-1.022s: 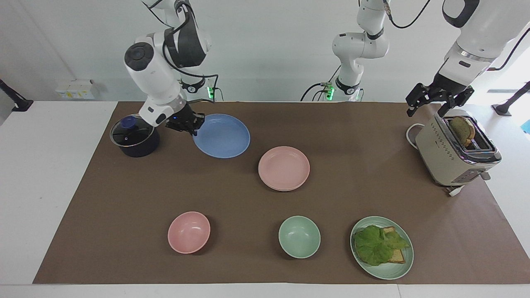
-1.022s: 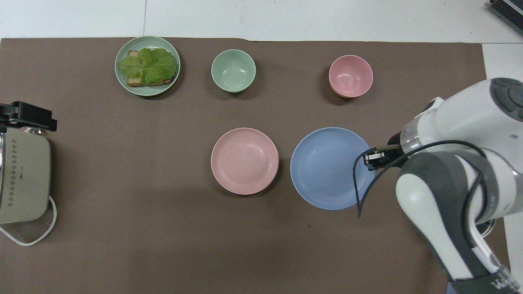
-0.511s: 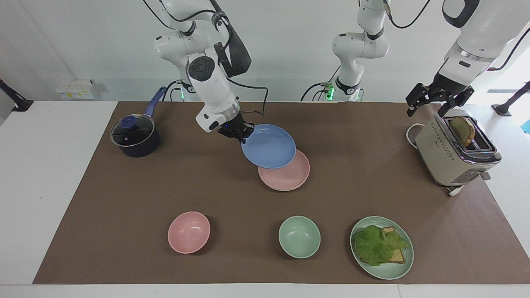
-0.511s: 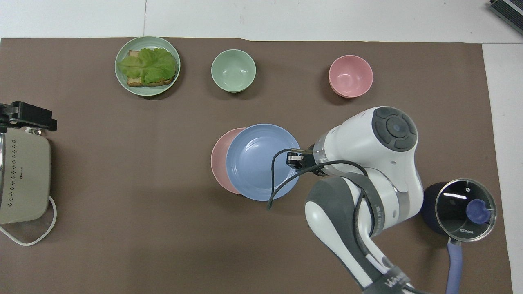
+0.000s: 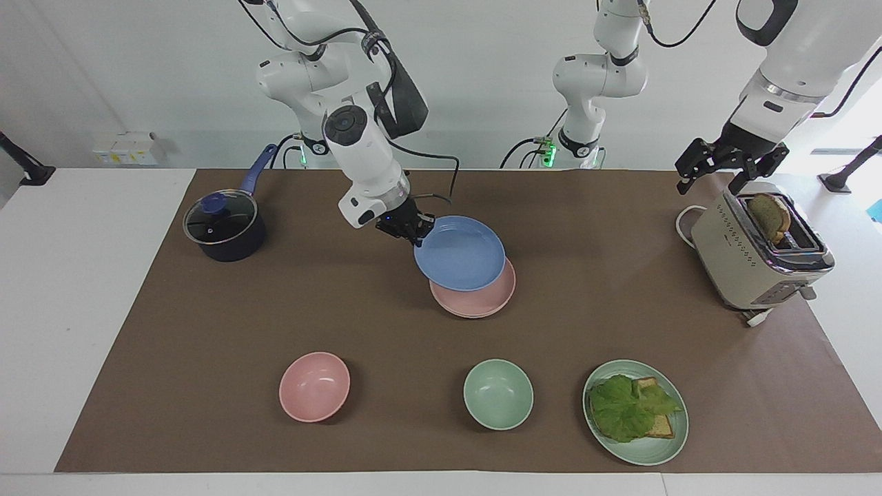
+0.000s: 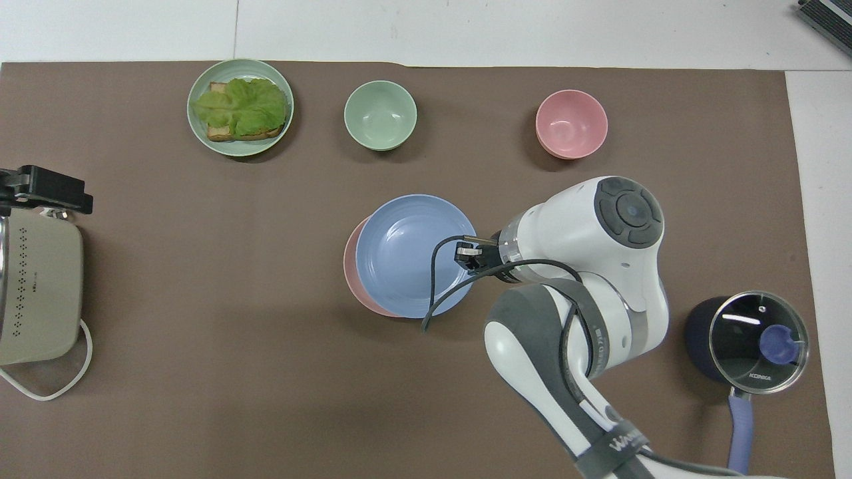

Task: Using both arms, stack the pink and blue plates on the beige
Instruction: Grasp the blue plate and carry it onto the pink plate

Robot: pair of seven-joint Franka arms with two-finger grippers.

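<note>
The right gripper is clenched on the rim of the round matte blue plate, held over the round matte pink plate at the table's middle, while the left gripper waits released above the beige metal toaster containing bread.

The round, shallow, matte blue plate hangs tilted at the frame's centre, pinched at its rim — over the round pastel pink plate, which lies flat on the brown mat — a beige edge beneath.
</note>
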